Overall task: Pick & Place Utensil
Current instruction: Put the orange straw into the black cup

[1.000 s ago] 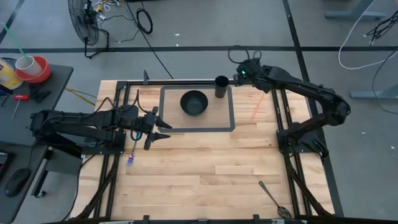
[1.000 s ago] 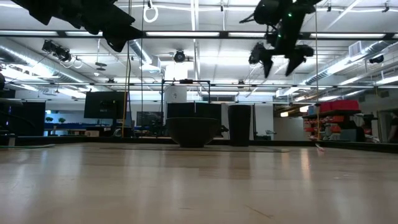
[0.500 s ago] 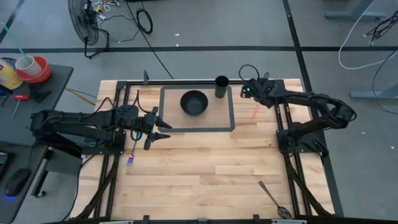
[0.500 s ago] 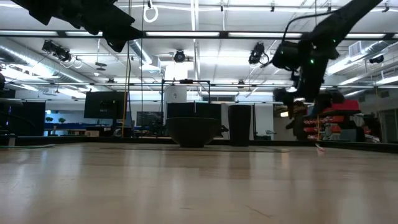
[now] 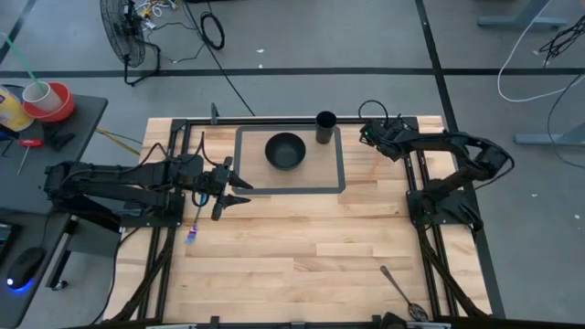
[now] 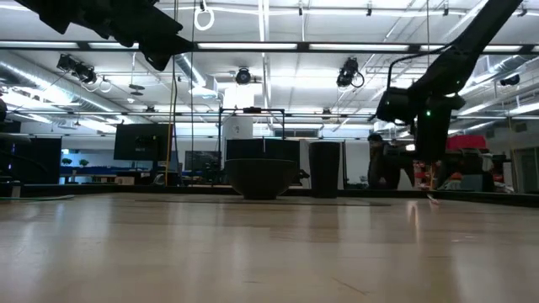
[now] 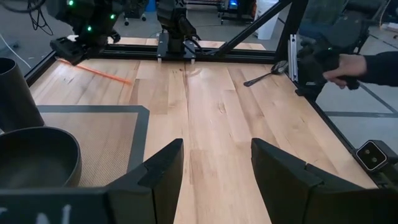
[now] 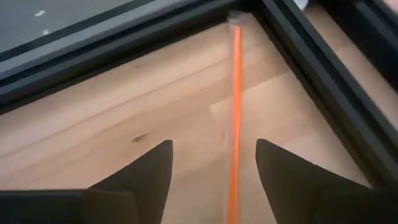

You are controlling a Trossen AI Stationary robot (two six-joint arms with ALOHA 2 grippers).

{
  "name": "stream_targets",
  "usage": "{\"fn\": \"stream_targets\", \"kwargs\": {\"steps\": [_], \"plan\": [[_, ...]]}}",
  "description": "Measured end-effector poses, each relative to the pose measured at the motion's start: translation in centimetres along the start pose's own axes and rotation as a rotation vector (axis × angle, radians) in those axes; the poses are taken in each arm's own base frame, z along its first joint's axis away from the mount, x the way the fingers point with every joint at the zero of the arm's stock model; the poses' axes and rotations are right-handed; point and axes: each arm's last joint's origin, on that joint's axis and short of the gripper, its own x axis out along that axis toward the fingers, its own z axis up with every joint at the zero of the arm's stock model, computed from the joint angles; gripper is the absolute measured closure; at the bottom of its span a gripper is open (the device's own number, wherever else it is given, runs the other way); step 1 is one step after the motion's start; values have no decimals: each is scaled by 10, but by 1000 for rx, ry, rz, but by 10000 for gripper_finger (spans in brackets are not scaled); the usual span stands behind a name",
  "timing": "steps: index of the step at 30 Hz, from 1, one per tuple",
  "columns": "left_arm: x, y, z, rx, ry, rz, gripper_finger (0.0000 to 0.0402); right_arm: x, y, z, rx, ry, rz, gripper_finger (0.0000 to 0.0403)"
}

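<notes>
A thin orange stick (image 8: pixel 235 118) lies flat on the wood near the table's far right corner, also seen as the orange stick (image 7: pixel 99 71) and the orange stick (image 5: pixel 374 164). My right gripper (image 8: pixel 212 146) is open and hangs low over the stick's far end, pointing down with one finger on either side and touching nothing; it shows as my right gripper (image 5: pixel 370 137) and my right gripper (image 6: pixel 428 147). My left gripper (image 7: pixel 216 149) is open and waits at the table's left, shown as my left gripper (image 5: pixel 233 189). A metal spoon (image 5: pixel 399 291) lies near the right near corner.
A black bowl (image 5: pixel 285 151) and a black cup (image 5: pixel 325 128) stand on a tape-framed mat (image 5: pixel 340 174) at the far middle. A blue-tipped utensil (image 5: pixel 193 230) lies by the left arm. Black frame rails (image 8: pixel 323 74) run close beside the stick. A person's hand (image 7: pixel 354 65) shows beyond the table.
My right gripper has swung from high beside the cup toward the table's right edge and come down close to the tabletop over the orange stick. The stick has not moved.
</notes>
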Motion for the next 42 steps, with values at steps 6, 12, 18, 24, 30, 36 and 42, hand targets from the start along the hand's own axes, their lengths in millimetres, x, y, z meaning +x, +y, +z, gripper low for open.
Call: {"fn": "stream_targets", "kwargs": {"steps": [6, 12, 18, 24, 30, 36, 42], "plan": [[0, 0, 0, -12, 0, -6, 207, 10, 0, -9, 55, 19, -70, 213], [0, 0, 0, -15, 3, -11, 207, 18, -1, -17, 44, 85, -83, 261], [0, 0, -1, -17, 15, -10, 207, 13, 0, -21, 11, 104, -74, 312], [0, 0, -2, -17, 16, -11, 207, 7, 1, -29, -56, 152, -64, 373], [0, 0, -2, -18, 21, -10, 207, -8, 3, -39, -219, 256, -48, 395], [0, 0, -3, -11, 30, -4, 207, -44, 0, -50, -379, 563, 17, 383], [0, 0, -3, 15, 28, -1, 207, -65, 0, -65, -448, 711, 115, 380]]}}
